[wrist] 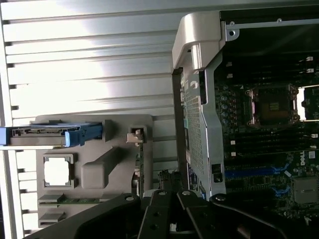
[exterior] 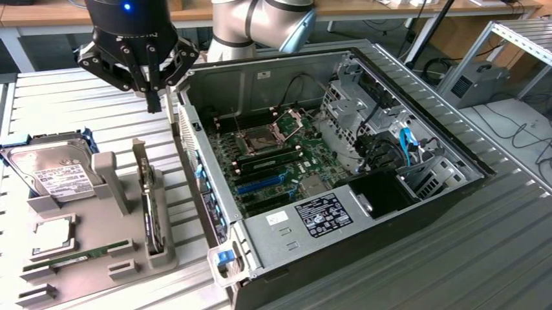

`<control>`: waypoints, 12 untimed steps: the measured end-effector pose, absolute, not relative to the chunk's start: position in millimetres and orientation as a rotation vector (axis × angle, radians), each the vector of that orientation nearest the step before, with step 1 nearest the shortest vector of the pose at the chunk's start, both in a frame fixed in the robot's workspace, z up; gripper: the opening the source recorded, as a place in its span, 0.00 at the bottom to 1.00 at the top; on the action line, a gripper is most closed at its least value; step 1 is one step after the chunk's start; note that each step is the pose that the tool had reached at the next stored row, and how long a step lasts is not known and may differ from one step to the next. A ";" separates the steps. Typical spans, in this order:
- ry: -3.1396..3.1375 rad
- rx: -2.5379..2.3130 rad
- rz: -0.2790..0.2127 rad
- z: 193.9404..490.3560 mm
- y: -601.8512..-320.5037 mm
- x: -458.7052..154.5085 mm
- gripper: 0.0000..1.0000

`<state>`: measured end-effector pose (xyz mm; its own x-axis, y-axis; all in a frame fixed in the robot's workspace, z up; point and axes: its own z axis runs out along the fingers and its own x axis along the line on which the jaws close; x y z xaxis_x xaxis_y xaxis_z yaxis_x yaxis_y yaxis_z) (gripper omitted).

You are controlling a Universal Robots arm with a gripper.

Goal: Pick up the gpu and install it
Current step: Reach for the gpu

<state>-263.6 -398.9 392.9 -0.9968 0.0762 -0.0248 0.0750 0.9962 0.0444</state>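
The gpu (exterior: pixel 152 210) stands on edge in a slot of the grey holder (exterior: pixel 90 278), its silver end bracket pointing up. It is at the exterior view's left, beside the open computer case (exterior: pixel 285 81). My gripper (exterior: pixel 154 100) hangs well above the gpu, near the case's far corner. It is shut, with nothing between its fingers. In the wrist view the gpu (wrist: pixel 141 167) shows edge-on past my dark fingers (wrist: pixel 155 219). The motherboard's blue slots (exterior: pixel 258 185) lie bare inside the case.
The holder also carries a silver hard drive (exterior: pixel 52 171) in a blue frame, a square processor (exterior: pixel 52 236) and a thin green RAM stick (exterior: pixel 82 255). The case's metal side wall (wrist: pixel 197 129) rises right next to the holder. The ribbed metal table (exterior: pixel 483 258) extends around both.
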 end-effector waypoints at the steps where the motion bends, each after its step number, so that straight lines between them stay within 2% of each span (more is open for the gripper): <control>1: 3.112 0.118 0.068 392.8 -398.9 -263.6 0.11; 12: 3.112 0.118 0.068 392.7 -402.0 -263.7 0.11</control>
<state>-263.7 -402.0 392.7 -0.9968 0.0762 -0.0248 0.0751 0.9962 0.0444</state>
